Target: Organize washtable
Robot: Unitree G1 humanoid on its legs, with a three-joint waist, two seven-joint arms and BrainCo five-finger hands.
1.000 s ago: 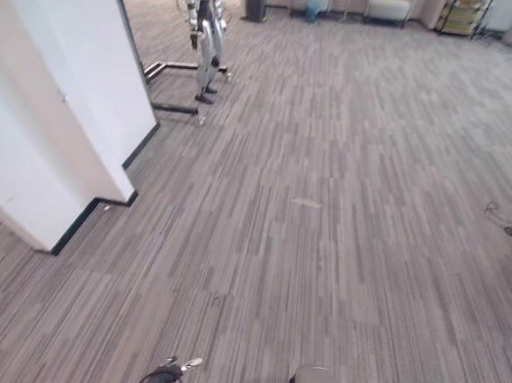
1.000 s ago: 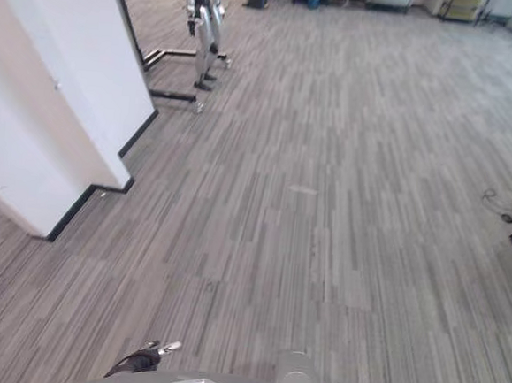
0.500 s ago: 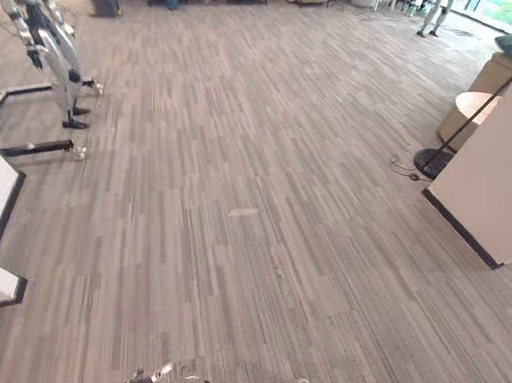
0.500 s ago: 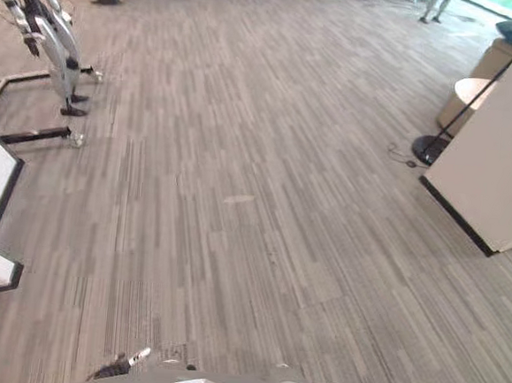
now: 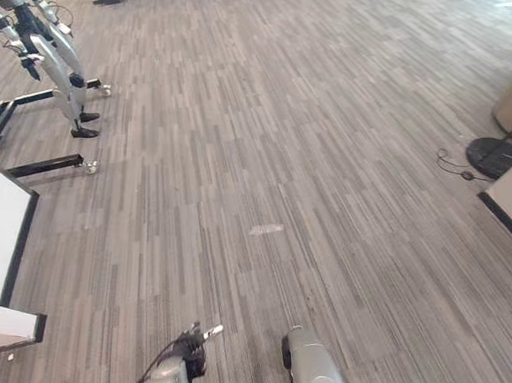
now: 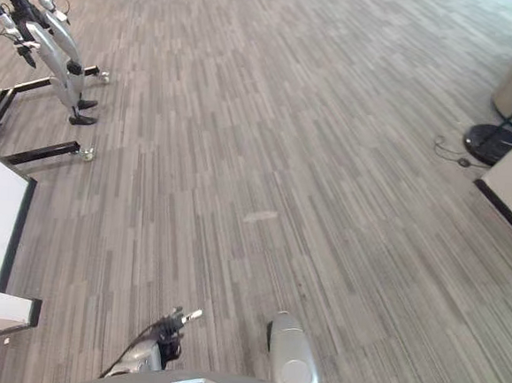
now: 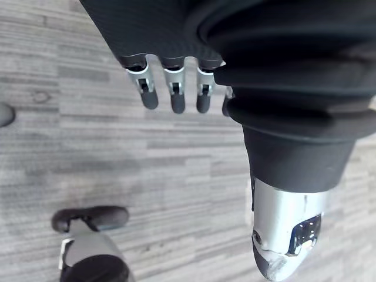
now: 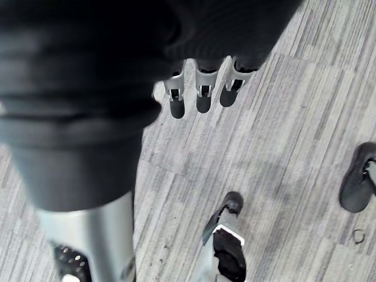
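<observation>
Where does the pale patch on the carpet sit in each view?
Left eye view: pale patch mid-floor, slightly right of centre.
Right eye view: pale patch near centre.
Left wrist view: cannot tell.
Right wrist view: cannot tell.
Shared landmark: round black base at the right edge.

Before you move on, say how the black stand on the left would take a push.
The stand would probably roll: small casters show at its bar ends. It looks top-heavy with the silver robot on it, so it may tip.
</observation>
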